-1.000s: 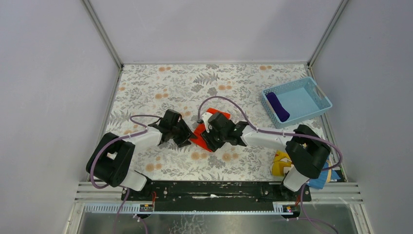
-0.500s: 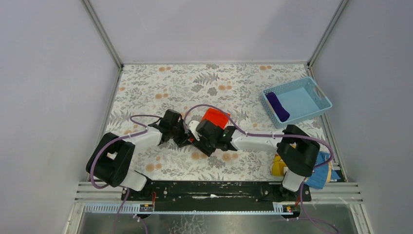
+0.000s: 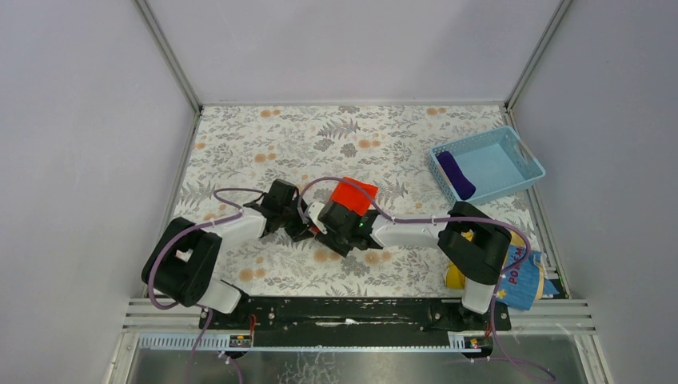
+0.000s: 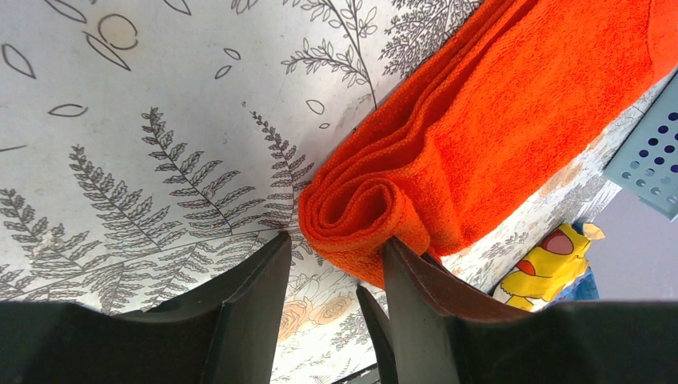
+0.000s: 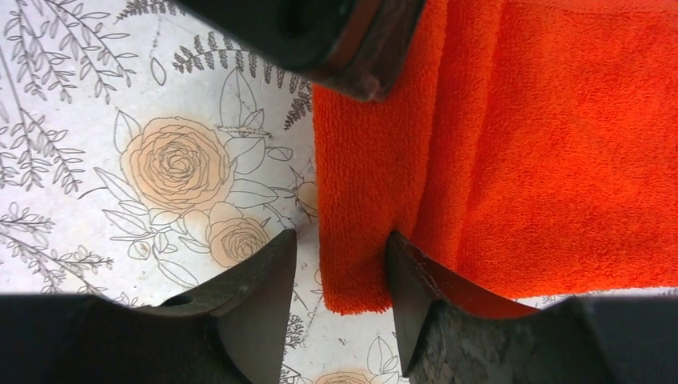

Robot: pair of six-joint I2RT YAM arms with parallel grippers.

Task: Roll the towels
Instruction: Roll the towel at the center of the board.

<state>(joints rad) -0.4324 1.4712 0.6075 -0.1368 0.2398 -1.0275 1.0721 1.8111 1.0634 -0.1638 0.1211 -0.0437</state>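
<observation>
Orange-red towel (image 4: 496, 120) mid-worktop (image 4: 120, 120), plush terry, one edge curled into a loose spiral, rest flat, left pincer (image 4: 336, 242) and right pincer (image 5: 342, 240) both apart astride that rolled edge, purple towel (image 3: 456, 174) rolled inside blue basket (image 3: 496, 164)

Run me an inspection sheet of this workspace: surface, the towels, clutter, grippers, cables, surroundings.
Surface: floral table cover, lying flat.
Job's things: orange towel mid-table, rolled up along the side nearest the arms, the rest flat; purple towel rolled, lying in the blue basket.
Clutter: printed cloth, yellow and blue, at the near right corner beside the right arm's base.
Grippers: left gripper has its fingers on either side of the orange towel's rolled end; right gripper straddles the roll's other end; whether either is clamped cannot be told.
Cables: purple cables loop along both arms.
Surroundings: plain grey walls with metal corner posts; nothing else seen.
</observation>
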